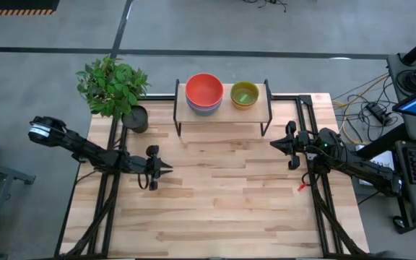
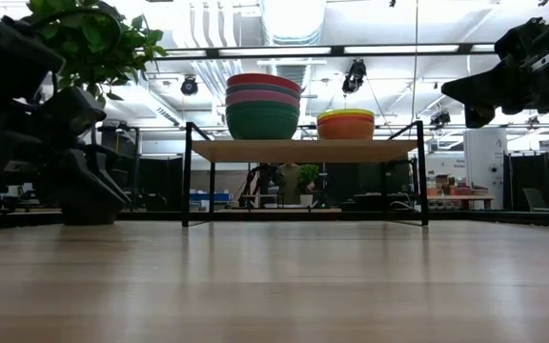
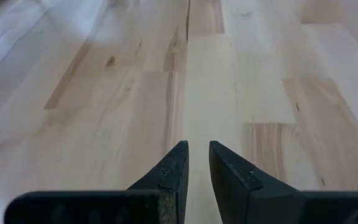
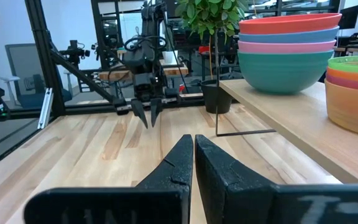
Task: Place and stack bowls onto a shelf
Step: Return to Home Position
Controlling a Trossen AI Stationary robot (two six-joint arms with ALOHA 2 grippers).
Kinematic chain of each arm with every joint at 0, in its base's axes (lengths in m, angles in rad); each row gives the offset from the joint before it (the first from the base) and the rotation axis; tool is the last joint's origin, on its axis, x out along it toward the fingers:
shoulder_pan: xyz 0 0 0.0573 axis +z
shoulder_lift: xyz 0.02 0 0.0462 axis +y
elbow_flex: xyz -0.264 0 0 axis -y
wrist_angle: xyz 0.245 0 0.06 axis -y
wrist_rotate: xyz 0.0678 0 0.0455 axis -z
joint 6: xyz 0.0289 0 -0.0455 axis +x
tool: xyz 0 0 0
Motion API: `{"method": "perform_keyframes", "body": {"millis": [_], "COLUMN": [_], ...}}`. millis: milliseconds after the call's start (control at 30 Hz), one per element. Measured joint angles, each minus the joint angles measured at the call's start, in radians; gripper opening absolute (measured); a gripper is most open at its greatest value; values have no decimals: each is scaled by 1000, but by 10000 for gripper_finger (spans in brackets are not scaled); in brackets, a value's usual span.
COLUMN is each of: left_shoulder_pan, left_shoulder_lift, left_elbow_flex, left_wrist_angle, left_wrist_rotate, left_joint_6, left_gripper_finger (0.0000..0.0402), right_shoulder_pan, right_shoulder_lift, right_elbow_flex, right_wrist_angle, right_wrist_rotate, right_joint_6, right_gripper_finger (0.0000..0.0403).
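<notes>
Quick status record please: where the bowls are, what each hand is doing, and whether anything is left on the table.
shelf: far middle of table
large bowl stack: on shelf, red on top, teal at bottom
small bowl stack: on shelf beside it, lime green on top
left hand: empty, narrow gap between fingers, over bare table
right hand: shut, empty, near shelf's right end
plant pot: left of shelf
loose bowls on table: none visible

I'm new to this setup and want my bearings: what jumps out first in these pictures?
Two bright bowl stacks on the shelf at the table's far edge: the larger stack, red on top over blue, pink and teal, and beside it the smaller stack topped lime green. A potted plant stands at the shelf's left. The left gripper and right gripper hover empty over bare tabletop.
</notes>
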Motion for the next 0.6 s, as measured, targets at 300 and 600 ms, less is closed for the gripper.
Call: {"method": "perform_keyframes", "body": {"millis": [300,600], "left_shoulder_pan": [0,0], "left_shoulder_lift": [48,96], "left_elbow_flex": [0,0], "left_wrist_angle": [0,0], "left_wrist_rotate": [0,0], "left_joint_6": [0,0], "left_gripper_finger": [46,46], "right_shoulder_pan": [0,0], "right_shoulder_lift": [0,0], "right_elbow_flex": [0,0], "right_wrist_angle": [0,0], "right_wrist_rotate": [0,0], "right_joint_6": [0,0], "right_gripper_finger": [9,9]}}
